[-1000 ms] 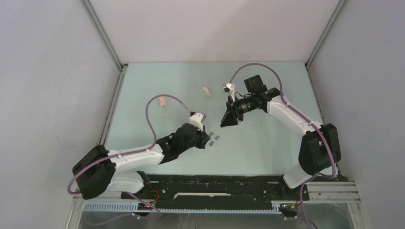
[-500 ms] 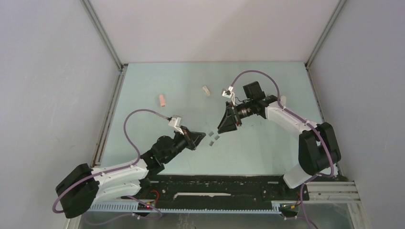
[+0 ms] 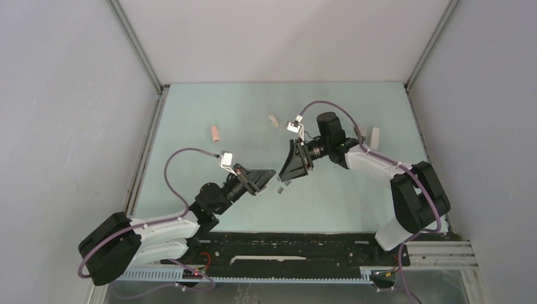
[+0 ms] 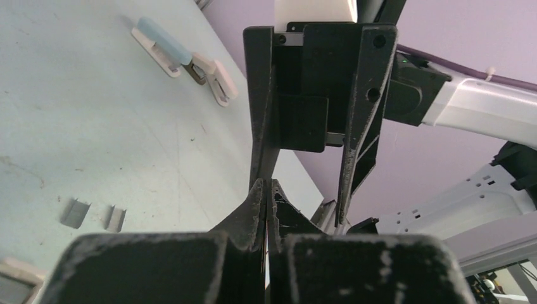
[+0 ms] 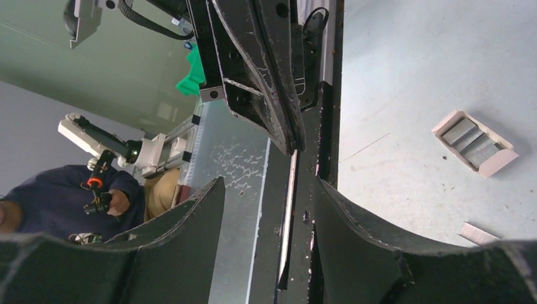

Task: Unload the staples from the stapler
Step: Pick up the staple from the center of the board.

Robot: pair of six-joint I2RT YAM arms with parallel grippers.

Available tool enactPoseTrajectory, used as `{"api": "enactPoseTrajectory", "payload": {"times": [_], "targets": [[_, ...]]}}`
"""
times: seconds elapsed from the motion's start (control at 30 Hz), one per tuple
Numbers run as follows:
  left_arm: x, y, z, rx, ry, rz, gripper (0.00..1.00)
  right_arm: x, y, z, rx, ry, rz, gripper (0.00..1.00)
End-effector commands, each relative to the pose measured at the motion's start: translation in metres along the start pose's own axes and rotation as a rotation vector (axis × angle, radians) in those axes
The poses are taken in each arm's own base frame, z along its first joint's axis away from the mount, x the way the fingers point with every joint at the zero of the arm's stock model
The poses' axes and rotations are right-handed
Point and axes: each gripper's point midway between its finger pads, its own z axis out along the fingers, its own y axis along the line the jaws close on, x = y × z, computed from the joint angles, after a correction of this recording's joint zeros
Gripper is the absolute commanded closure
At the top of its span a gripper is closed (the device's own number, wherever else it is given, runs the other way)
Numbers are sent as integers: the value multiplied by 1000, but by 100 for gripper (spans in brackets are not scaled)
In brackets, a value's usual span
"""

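Observation:
Three short silver-grey staples (image 3: 282,185) lie on the pale green table (image 3: 342,196) just below both grippers; two also show in the left wrist view (image 4: 76,212), and one strip shows in the right wrist view (image 5: 478,233). My left gripper (image 3: 269,175) is shut, raised off the table, with nothing visible between its fingers (image 4: 266,187). It points tip-first into my right gripper (image 3: 292,174), which is open and empty (image 5: 269,183). The right fingers (image 4: 263,114) frame the left tip. Small staplers lie apart: a pink one (image 3: 216,133), a white one (image 3: 273,120), and a blue-white one (image 4: 161,44).
A white-and-pink block (image 5: 472,142) holding silver strips lies on the table near the loose staples; its corner shows in the left wrist view (image 4: 12,272). Another stapler (image 3: 375,135) lies at the right. A black base plate (image 3: 285,244) runs along the near edge.
My left gripper has risen higher above the table by the staples and turned, tips toward the right gripper. My right gripper has come left and down to meet it.

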Motion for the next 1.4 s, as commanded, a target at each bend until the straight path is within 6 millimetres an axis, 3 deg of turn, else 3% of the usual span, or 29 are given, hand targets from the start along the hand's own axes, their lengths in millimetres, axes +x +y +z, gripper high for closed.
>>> {"api": "enactPoseTrajectory", "payload": {"times": [0.0, 0.17, 0.23, 0.33, 0.5, 0.63, 0.73, 0.9, 1.17, 1.37], "targets": [[-9, -6, -3, 44, -40, -27, 100, -11, 1, -5, -14, -25, -16, 38], [-6, 19, -7, -45, -26, 1, 100, -13, -12, -15, 70, -51, -45, 38], [-1, 34, -11, -116, 14, 51, 95, -10, -22, -20, 133, -31, -82, 38], [11, 64, -25, -267, 118, 168, 78, -5, -34, -27, 260, 51, -222, 38], [-3, 79, -55, -371, 121, 313, 49, 10, -40, -29, 378, 254, -515, 34], [-17, 80, -73, -385, 81, 379, 18, 39, -44, -15, 322, 457, -747, 29], [-18, 82, -80, -395, 77, 386, 1, 64, -37, -12, 163, 587, -954, 25], [-14, 90, -84, -408, 64, 377, 0, 69, -49, -14, 100, 706, -1164, 18], [-19, 96, -87, -435, 42, 402, 0, 79, -87, -10, 127, 900, -1145, 21], [-34, 104, -99, -489, -52, 402, 0, 69, -99, 2, 132, 939, -1142, 24]]}}
